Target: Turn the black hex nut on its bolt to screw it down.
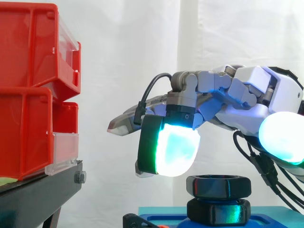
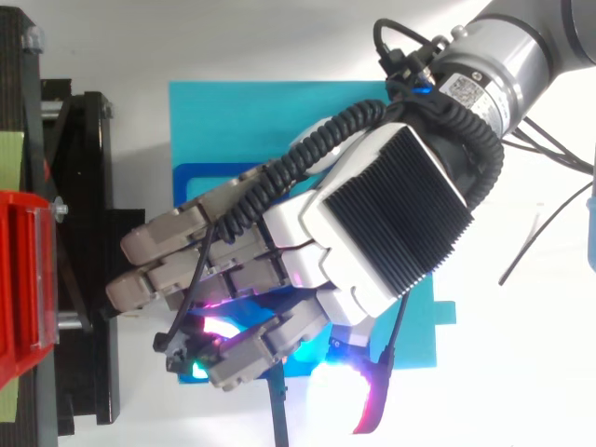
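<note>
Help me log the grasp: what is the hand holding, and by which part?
Nothing: the hand hovers open just above the black hex nut.

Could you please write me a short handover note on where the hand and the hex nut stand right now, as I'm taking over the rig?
Hand: open, fingers relaxed, holding nothing. It hovers over the black hex nut, with one glowing fingertip pad hanging just above and left of it.
Nut: sits close above a second black hex piece on the blue base. The bolt's thread is hidden.
Done: hand is placed over the nut.
Left: grip the nut and turn it down; I cannot tell how far it has to go.
Red bins stand to the left, apart from the work.
</note>
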### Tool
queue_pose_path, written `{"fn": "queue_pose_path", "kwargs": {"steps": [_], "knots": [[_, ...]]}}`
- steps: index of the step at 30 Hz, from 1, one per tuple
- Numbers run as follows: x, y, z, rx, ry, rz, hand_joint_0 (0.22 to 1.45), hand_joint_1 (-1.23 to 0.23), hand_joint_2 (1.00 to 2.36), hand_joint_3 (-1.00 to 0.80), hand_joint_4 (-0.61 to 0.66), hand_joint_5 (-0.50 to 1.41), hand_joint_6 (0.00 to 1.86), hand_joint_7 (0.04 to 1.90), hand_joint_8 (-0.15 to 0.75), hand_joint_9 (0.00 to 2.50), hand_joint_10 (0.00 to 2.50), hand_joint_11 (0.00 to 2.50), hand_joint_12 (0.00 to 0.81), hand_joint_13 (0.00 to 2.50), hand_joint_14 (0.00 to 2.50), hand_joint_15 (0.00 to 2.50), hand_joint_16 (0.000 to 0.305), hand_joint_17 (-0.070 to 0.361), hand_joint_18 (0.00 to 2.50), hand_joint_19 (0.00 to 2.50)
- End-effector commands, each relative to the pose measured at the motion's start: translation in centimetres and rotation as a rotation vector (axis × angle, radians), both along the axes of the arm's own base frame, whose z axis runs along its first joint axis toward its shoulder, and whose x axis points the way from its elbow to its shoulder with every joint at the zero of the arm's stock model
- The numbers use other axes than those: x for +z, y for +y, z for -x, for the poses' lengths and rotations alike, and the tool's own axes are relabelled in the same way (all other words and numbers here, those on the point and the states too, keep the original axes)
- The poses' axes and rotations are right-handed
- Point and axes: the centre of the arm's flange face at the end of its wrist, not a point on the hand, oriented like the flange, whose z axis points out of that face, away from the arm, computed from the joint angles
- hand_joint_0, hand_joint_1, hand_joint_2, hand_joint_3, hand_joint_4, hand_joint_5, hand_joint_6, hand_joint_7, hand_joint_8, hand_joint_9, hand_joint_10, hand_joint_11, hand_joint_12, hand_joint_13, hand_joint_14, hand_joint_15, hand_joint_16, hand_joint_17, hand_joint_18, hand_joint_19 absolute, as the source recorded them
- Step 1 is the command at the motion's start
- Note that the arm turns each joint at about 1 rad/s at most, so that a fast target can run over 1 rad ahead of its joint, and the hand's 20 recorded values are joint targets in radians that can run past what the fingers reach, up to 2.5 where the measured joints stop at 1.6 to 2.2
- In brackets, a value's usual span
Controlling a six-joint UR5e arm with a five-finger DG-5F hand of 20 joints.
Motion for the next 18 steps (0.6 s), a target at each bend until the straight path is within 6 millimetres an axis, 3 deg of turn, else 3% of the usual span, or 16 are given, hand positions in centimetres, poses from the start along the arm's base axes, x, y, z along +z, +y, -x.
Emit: {"fn": "queue_pose_path", "kwargs": {"steps": [1,11,18], "knots": [[-0.1,-0.3,0.1,-0.001,-0.001,0.007,0.51,-0.15,1.0,-0.5,0.16,-0.04,0.56,1.34,0.299,1.04,0.01,0.23,0.358,0.68,0.01,0.14,0.05,0.112,0.6,0.27],[-1.7,-0.6,0.9,-0.015,0.006,0.019,0.51,-0.15,1.0,-0.5,0.16,-0.04,0.57,1.33,0.297,1.05,0.01,0.24,0.36,0.68,0.01,0.14,0.05,0.112,0.61,0.27],[-1.6,-0.6,0.8,-0.015,-0.013,0.022,0.51,-0.15,1.0,-0.5,0.18,-0.04,0.59,1.3,0.301,1.05,0.01,0.24,0.359,0.69,0.01,0.14,0.05,0.112,0.61,0.26]]}}
